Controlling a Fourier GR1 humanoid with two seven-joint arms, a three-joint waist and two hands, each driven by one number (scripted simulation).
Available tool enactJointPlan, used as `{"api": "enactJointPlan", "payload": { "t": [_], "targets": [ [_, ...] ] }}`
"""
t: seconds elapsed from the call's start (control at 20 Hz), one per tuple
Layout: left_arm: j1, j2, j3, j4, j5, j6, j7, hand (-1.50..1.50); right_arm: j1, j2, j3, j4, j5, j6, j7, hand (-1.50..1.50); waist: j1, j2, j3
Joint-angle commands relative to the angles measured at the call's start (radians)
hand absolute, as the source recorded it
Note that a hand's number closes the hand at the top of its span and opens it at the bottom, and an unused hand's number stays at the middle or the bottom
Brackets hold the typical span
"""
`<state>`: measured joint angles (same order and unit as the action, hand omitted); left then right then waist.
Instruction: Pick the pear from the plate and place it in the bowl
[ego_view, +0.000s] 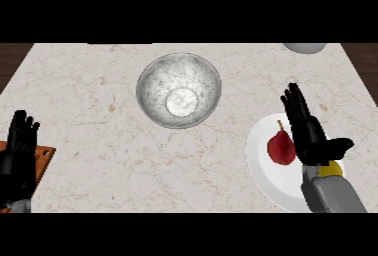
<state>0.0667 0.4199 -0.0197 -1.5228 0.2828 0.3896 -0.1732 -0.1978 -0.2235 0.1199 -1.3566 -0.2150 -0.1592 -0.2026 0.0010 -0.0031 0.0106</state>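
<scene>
The pear (281, 148) is laid on the plate (266, 186), just left of the straight, open fingers (296, 107) of the right hand (311, 136). Its long axis is pointed stem-first toward the plate's far rim. That hand is held over the plate, thumb spread rightward. The left hand (20, 147), open, is rested far left of the plate.

Red pear (281, 147), white plate (260, 165), marbled bowl (179, 90)

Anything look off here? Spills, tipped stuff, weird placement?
Nothing stands out. The pear lies on the white plate, and the bowl sits upright with nothing spilled. The right hand is open beside the pear; the left hand rests open at the view's left edge.
</scene>
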Motion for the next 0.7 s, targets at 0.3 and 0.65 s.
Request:
{"api": "enactJointPlan", "payload": {
  "t": [0.3,0.65],
  "targets": [
    [-0.116,-0.048,-0.172,-0.037,-0.044,-0.082,0.092,0.00,0.007,-0.282,0.172,0.098,0.444,-0.123,0.213,1.50,-0.046,0.011,-0.051],
    [-0.178,-0.102,-0.241,-0.011,-0.057,-0.103,0.160,0.00,0.159,0.151,0.089,-0.138,0.425,-0.655,0.006,-1.50,-0.029,-0.001,-0.011]
  ]
}}
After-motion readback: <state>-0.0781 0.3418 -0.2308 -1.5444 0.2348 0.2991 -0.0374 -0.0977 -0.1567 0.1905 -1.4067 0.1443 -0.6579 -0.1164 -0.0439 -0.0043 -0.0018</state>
